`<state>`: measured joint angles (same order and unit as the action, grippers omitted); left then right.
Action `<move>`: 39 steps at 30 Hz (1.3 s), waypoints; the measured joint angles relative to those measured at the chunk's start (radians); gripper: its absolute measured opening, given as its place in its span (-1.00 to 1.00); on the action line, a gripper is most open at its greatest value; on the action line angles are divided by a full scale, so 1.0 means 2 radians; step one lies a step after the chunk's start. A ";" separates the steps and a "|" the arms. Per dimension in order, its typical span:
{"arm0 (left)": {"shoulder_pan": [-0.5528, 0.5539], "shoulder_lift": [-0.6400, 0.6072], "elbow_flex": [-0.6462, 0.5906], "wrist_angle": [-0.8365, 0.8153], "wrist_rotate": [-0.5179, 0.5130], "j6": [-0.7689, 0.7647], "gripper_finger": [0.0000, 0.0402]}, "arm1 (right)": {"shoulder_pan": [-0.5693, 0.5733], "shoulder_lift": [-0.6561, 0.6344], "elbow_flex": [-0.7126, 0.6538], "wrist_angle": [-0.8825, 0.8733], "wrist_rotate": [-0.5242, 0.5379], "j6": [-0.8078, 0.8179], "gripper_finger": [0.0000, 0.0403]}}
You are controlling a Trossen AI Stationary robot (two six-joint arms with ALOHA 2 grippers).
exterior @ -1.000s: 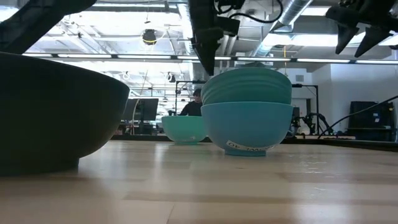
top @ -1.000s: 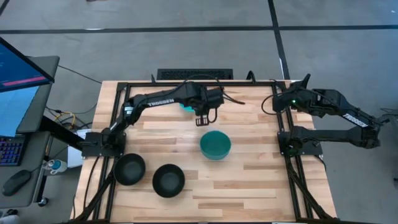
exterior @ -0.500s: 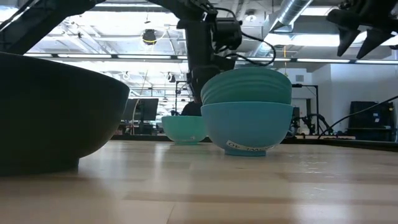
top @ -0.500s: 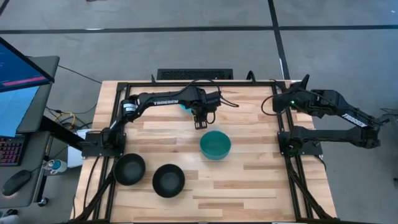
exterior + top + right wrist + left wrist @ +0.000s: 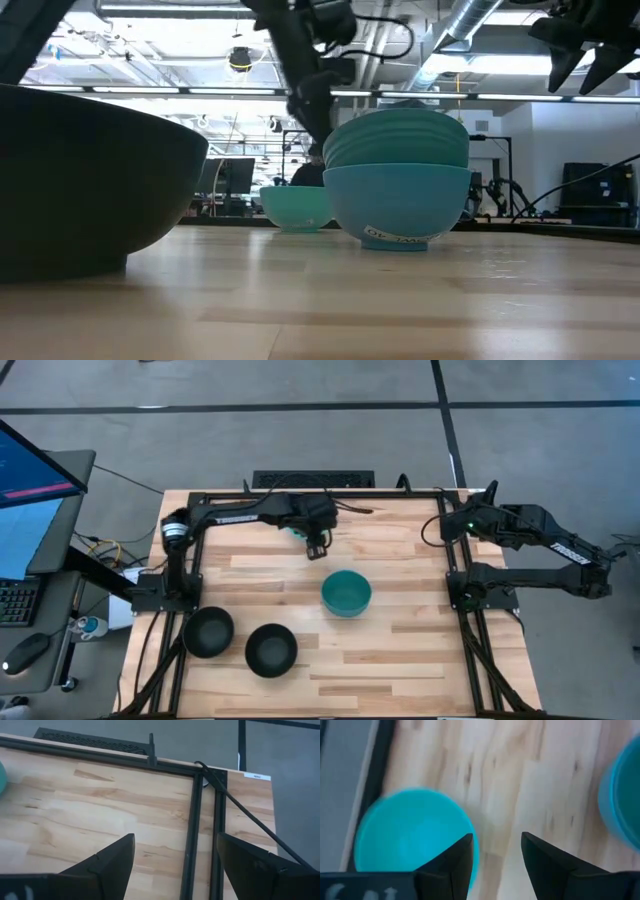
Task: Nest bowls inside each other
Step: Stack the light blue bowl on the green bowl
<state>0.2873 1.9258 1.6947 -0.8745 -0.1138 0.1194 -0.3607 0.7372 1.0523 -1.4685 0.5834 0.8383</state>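
A stack of nested teal bowls (image 5: 346,592) (image 5: 397,190) stands on its base mid-table; its rim shows at the edge of the left wrist view (image 5: 624,790). A single teal bowl (image 5: 299,532) (image 5: 296,207) (image 5: 412,832) sits near the far edge, partly under my left arm. Two black bowls (image 5: 208,632) (image 5: 271,650) rest apart near the front left; one fills the low view's left (image 5: 90,180). My left gripper (image 5: 318,546) (image 5: 308,100) (image 5: 497,855) hangs open above the table, just beside the single teal bowl. My right gripper (image 5: 582,55) (image 5: 175,865) waits open, raised at the table's far right.
A black metal frame (image 5: 300,494) (image 5: 194,815) runs around the tabletop, with a cable (image 5: 240,810) at the far right corner. Bare wood lies between the stack and the right arm's base (image 5: 480,585). A monitor (image 5: 30,470) stands off the table's left.
My left gripper has moved a little toward the table's left and far edge, closing on the single teal bowl, while its arm has swung back toward the left. It has stayed open. The bowls have not moved.
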 joint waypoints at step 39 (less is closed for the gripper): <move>0.047 -0.020 -0.143 0.082 0.023 0.103 -0.52 | 0.005 0.001 0.000 0.005 0.008 0.033 0.52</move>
<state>0.3822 1.8851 1.4078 -0.7102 -0.0674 0.3264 -0.3510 0.7383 1.0525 -1.4580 0.5993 0.9043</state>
